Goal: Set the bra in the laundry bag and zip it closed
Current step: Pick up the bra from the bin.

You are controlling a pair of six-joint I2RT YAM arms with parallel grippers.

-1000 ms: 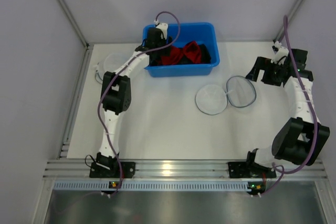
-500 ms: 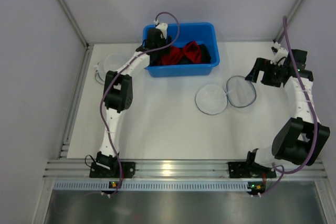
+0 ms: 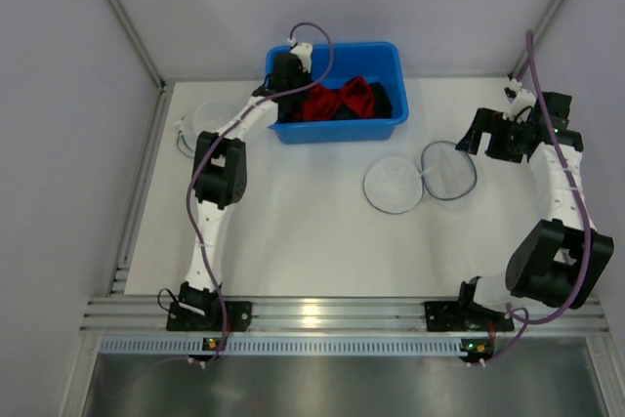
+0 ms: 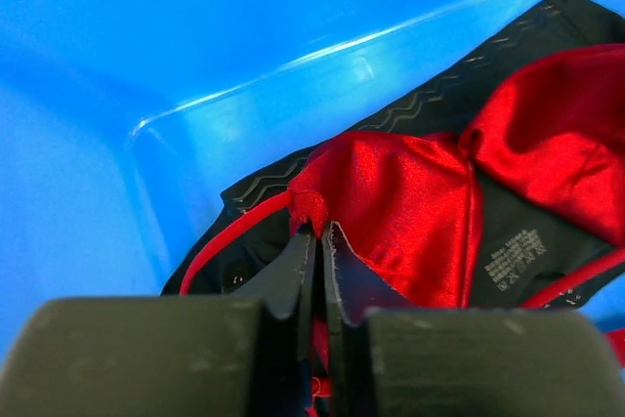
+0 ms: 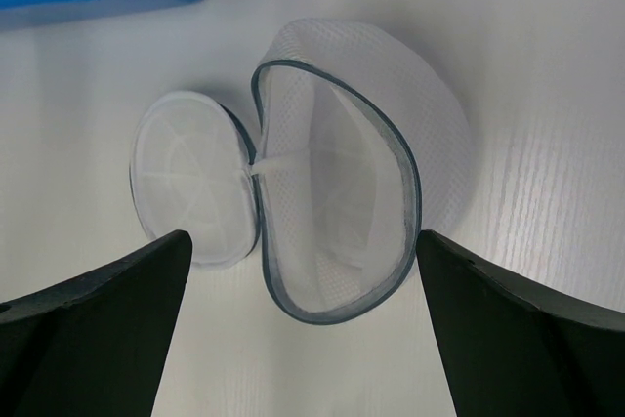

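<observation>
Left gripper [image 4: 317,241] is pinched shut on the red bra's [image 4: 410,202] edge inside the blue bin [image 4: 195,65]; right gripper [image 5: 303,241] hovers over the open bag [image 5: 332,153], fingers spread wide

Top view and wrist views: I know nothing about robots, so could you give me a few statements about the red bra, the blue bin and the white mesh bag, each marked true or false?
1. The red satin bra lies inside the blue plastic bin. True.
2. The left gripper stands wide open above the bra. False: its fingers are pinched together on the bra's edge.
3. The round white mesh laundry bag is zipped shut. False: it lies open like a clamshell on the white table.
4. The right gripper is open and holds nothing. True.
</observation>
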